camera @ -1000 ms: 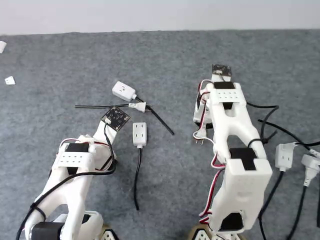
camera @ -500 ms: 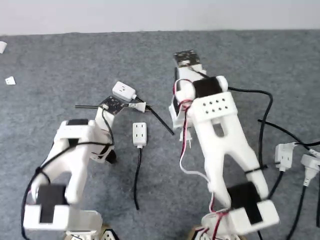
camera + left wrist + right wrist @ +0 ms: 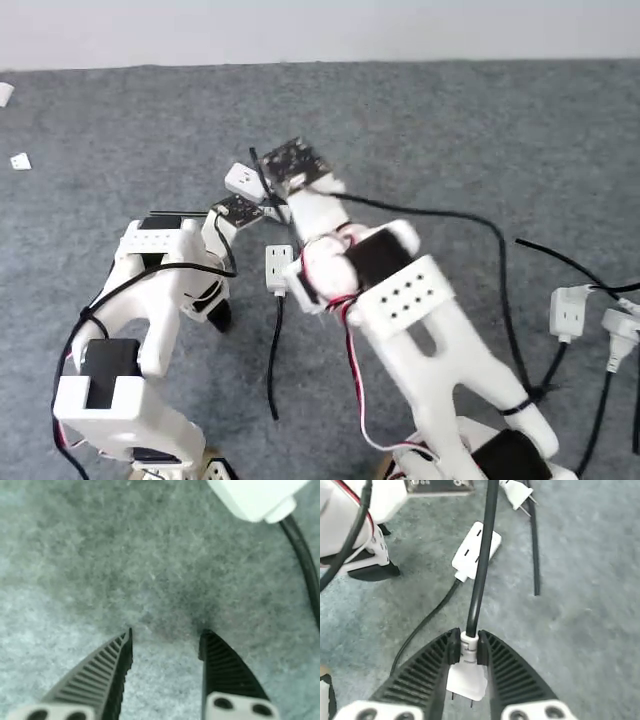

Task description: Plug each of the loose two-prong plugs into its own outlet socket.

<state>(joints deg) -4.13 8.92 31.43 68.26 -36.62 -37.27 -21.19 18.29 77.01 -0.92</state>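
Gripping arm: the right gripper (image 3: 467,635) is closed narrow on a white two-prong plug (image 3: 466,675), pinched at its collar.
Held plug: its prongs point back toward the wrist and its black cord (image 3: 481,555) leads out past the fingertips. This looks like a carrying grip, so the plug would likely need turning before it can go in.
Outlet socket: the outlet socket (image 3: 476,550) lies flat on the grey carpet (image 3: 120,110), slots up, just ahead of the right gripper and under the held cord. I judge it the target, which would explain why the plug hangs here.
Left gripper: the left gripper (image 3: 166,636) is about half open and empty, its tips low over the carpet. A white body (image 3: 255,495) with a black lead sits just beyond them, probably the socket's cord end. It seems placed to steady the socket.
Loose plug: a loose plug (image 3: 517,492) lies past the socket beside a thin black rod (image 3: 535,545), not yet plugged in.
Spare pair: another socket (image 3: 567,312) and its neighbour plug (image 3: 620,335) lie at the table's right edge, well apart from both arms.
Change: a second ago the right arm stretched straight ahead on the right side. It has since swung leftward across the table and now covers part of the outlet socket in the high view. The left arm has lifted its elbow and shifted a little toward the far socket. The outlet socket has stayed put.
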